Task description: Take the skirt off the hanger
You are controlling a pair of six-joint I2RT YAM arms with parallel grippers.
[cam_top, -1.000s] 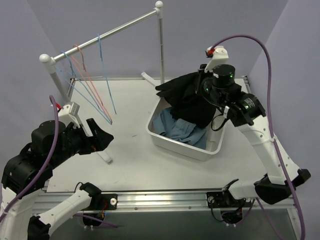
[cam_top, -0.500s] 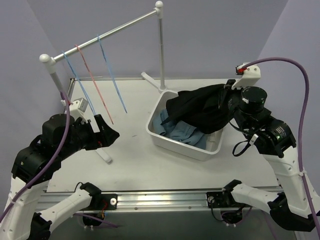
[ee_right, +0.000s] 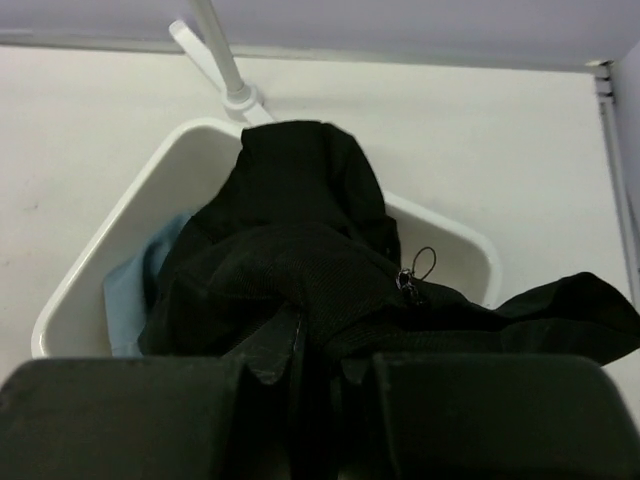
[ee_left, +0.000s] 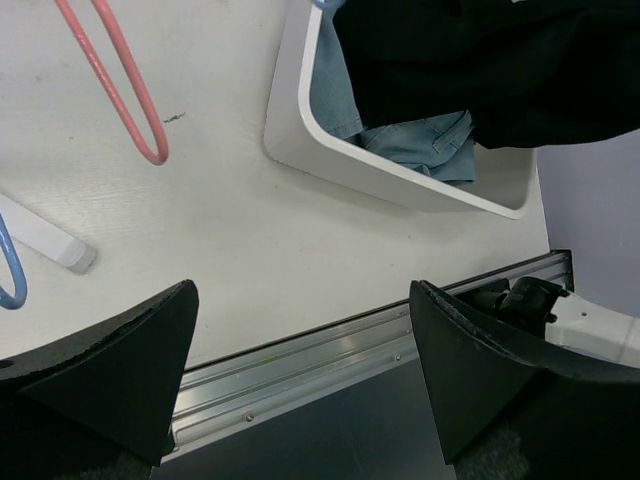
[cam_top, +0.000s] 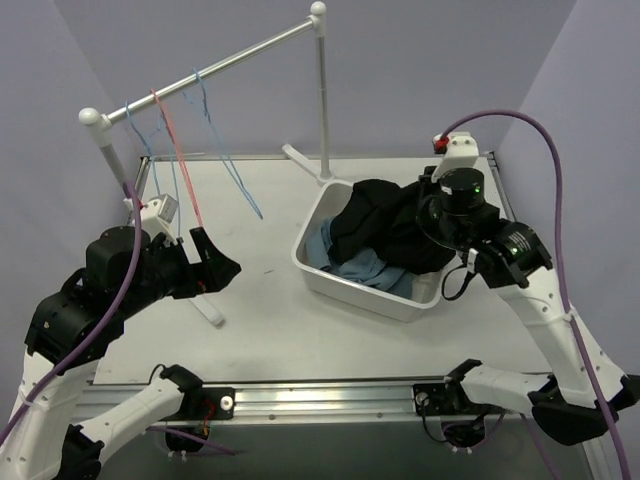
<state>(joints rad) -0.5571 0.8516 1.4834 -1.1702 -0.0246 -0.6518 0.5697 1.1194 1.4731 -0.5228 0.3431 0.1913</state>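
Observation:
The black skirt (cam_top: 385,225) lies bunched over the white tub (cam_top: 345,285) and is on no hanger. My right gripper (cam_top: 428,212) is shut on the skirt at its right side. In the right wrist view the fabric (ee_right: 300,230) is pinched between my right gripper's (ee_right: 320,370) jaws. Two bare light-blue hangers (cam_top: 229,158) (cam_top: 148,148) hang on the rail. My left gripper (cam_top: 215,268) is open and empty, high above the rack foot. In the left wrist view my left gripper (ee_left: 300,370) frames the table's front edge.
A pink hanger (cam_top: 176,150) hangs between the blue ones on the rail (cam_top: 215,65). A blue denim garment (cam_top: 360,265) lies in the tub under the skirt. The rack's upright (cam_top: 322,100) stands behind the tub, and its foot (cam_top: 210,310) lies below my left gripper.
My right arm swung right with the skirt, then came back left and lower over the tub. The hangers swing on the rail. My left gripper stayed open and shifted slightly.

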